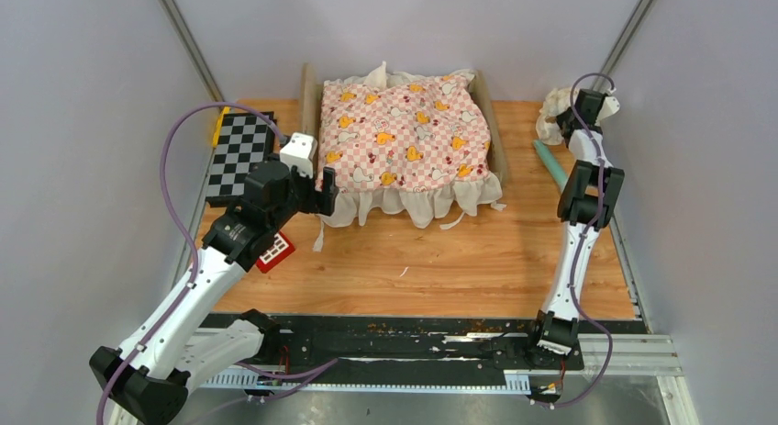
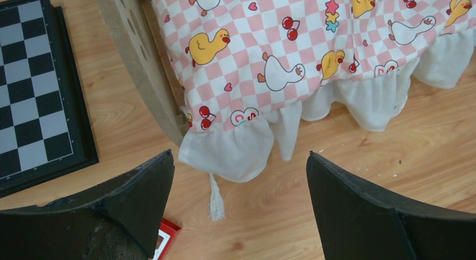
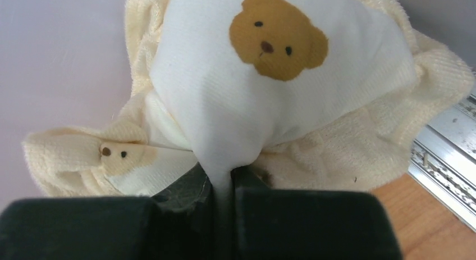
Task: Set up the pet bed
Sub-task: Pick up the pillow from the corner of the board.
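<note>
The pet bed stands at the back middle of the table; only its light-wood side boards show. A pink checkered ruffled cushion with duck prints covers it. My left gripper hovers open at the cushion's front left corner, and nothing is between its jaws but the ruffle's edge farther off. My right gripper is at the back right corner by the wall. It is shut on a fold of a cream pillow with brown bear faces, a pale bundle in the top view.
A black and grey chessboard lies left of the bed. A small red box sits by my left wrist. A teal stick lies right of the bed. Grey walls and a metal rail bound the table.
</note>
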Available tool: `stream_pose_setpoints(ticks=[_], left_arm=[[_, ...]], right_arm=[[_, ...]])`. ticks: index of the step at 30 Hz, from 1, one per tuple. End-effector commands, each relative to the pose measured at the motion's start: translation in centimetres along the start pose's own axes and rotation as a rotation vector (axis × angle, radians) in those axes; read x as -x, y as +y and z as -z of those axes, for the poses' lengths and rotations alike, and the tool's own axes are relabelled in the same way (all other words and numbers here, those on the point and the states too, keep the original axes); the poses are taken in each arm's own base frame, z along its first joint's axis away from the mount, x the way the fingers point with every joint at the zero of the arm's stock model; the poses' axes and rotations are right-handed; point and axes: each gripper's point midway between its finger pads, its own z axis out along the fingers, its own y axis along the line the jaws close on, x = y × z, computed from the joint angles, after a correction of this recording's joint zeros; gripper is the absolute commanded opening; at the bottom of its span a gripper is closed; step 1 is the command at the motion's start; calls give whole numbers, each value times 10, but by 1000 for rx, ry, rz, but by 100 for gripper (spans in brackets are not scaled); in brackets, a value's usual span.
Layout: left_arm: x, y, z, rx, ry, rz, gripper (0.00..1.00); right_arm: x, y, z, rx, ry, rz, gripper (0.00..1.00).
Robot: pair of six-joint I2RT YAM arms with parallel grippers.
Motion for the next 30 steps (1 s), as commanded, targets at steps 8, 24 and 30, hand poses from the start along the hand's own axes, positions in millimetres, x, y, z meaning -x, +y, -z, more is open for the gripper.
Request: stream_pose_setpoints(ticks=[8, 24, 30], left_arm=[[40, -6, 41, -60, -122, -2, 94], [117, -69, 116, -457, -408, 236, 100], [138, -97, 121, -643, -466, 356, 100]], right_arm=[[137, 153, 162, 433, -348, 227, 0], [-43, 242, 498, 1321, -184, 710, 0], [-113, 229, 611, 1476, -184, 720, 0]])
